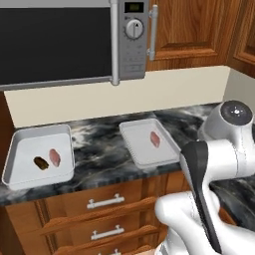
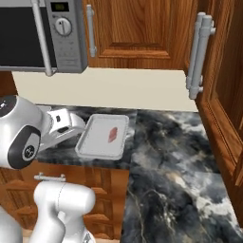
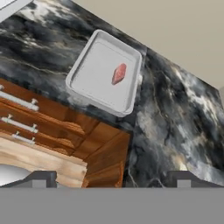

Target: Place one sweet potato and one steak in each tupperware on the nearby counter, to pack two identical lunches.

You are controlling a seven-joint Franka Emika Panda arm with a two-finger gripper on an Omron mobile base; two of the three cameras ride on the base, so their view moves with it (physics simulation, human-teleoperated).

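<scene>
Marbled black-and-grey stone, the counter point(image 1: 107, 149) over brown wooden drawers with silver bar handles point(image 1: 105, 201), carries both shallow white-grey rectangular tupperware trays. In the left base view the left tray point(image 1: 17, 152) holds a dark brown oval sweet potato point(image 1: 41, 163) with a flat pale pink steak slab point(image 1: 55, 157) just beside it, so I judge that lunch packed. The right tray point(image 1: 137, 144) holds one pink steak point(image 1: 155, 139) alone on its floor; it lacks its sweet potato, and I cannot see the orange-red one anywhere.

What could go wrong, as I judge it: I have nothing to carry, so a descent now would be wasted, or worse, I might close on the steak already in the right tray and undo that placement. Reaching into the finished left tray by mistake could knock its two close pieces apart or out. The raised rims are another risk, since a low sweep could catch one and shove a tray toward the counter edge, where the right tray already sits near the front.

My gripper point(image 3: 112, 178) stands spread as wide as it goes and grips nothing. From my hand view the right tray lies ahead and well apart from my finger tips point(image 3: 43, 178), its steak centred between my jaws' line but far off, with the drawer fronts between us.
</scene>
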